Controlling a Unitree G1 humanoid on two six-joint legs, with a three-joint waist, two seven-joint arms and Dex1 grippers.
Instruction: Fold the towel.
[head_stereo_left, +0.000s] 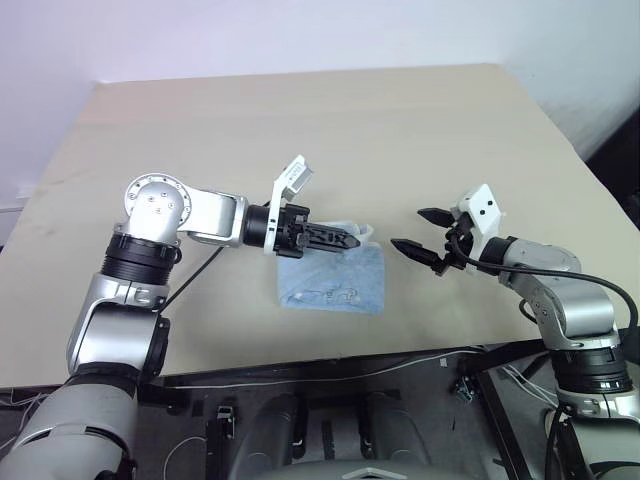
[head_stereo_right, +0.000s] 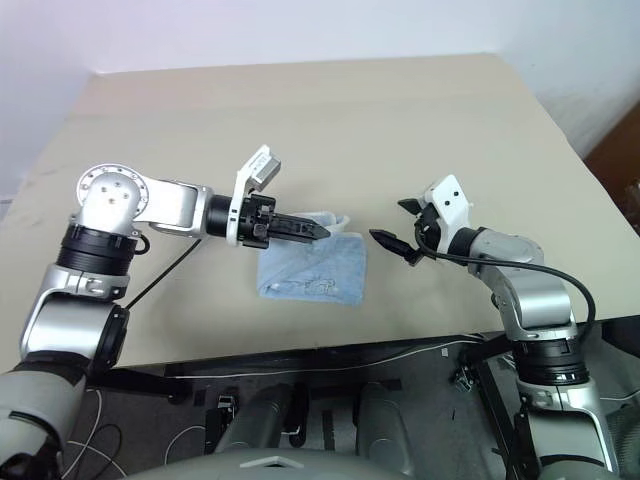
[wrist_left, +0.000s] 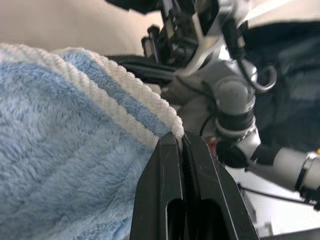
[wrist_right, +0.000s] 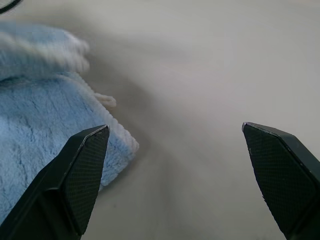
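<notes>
The towel (head_stereo_left: 335, 282), light blue with cream-white edging, lies in a folded stack near the table's front edge. My left gripper (head_stereo_left: 355, 240) reaches across it from the left, pointing right, and is shut on the towel's cream edge (wrist_left: 150, 110), which it holds raised above the stack. My right gripper (head_stereo_left: 407, 228) hangs a short way to the right of the towel, pointing left toward it, its fingers (wrist_right: 82, 170) wide open with nothing between them. In the right wrist view the towel's corner (wrist_right: 45, 125) lies on the table just ahead.
The beige table (head_stereo_left: 400, 130) stretches far back and to both sides of the towel. Its front edge (head_stereo_left: 330, 362) runs just below the towel, with black frame parts and cables (head_stereo_left: 300, 375) beneath. A white wall stands behind the table.
</notes>
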